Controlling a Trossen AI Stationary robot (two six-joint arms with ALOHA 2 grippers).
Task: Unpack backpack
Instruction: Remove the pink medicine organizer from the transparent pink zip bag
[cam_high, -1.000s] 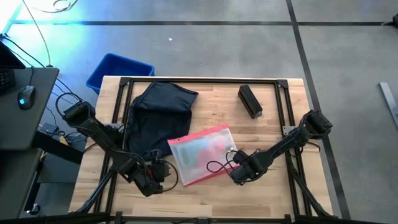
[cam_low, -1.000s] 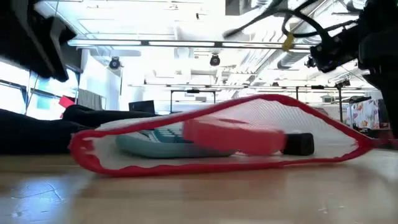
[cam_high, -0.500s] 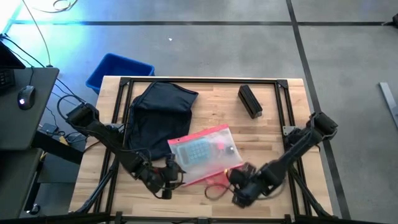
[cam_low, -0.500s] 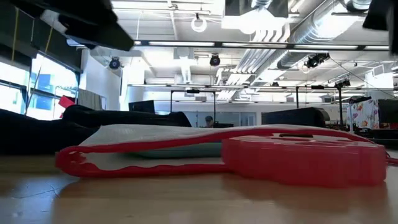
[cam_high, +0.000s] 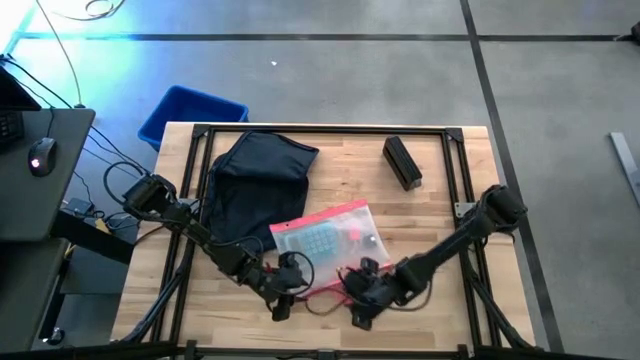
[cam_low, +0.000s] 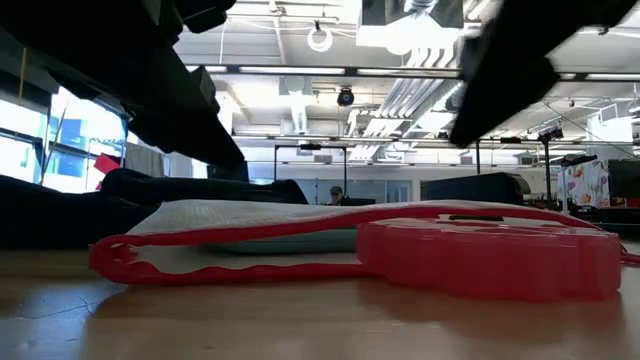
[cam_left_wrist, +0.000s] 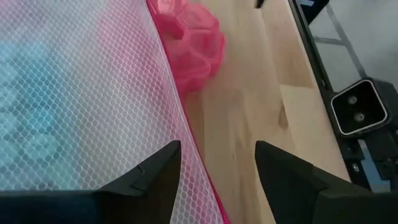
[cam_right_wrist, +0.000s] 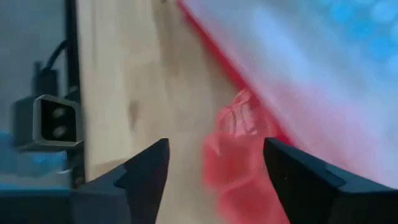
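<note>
The backpack (cam_high: 255, 185) lies upper left on the table (cam_high: 440, 190), beyond the pouch (cam_high: 325, 240), nearer the left tool (cam_high: 283, 300) than the right tool (cam_high: 357, 305), both empty and spread wide.

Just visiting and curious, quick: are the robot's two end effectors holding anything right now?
Left end effector: open, holding nothing, over the mesh pouch edge.
Right end effector: open, holding nothing, above the pink object.

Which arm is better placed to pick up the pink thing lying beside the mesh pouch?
Probably the right. The right gripper, jaws open, has the pink thing between them in its wrist view. The left gripper, also open, straddles the mesh pouch edge instead.
</note>
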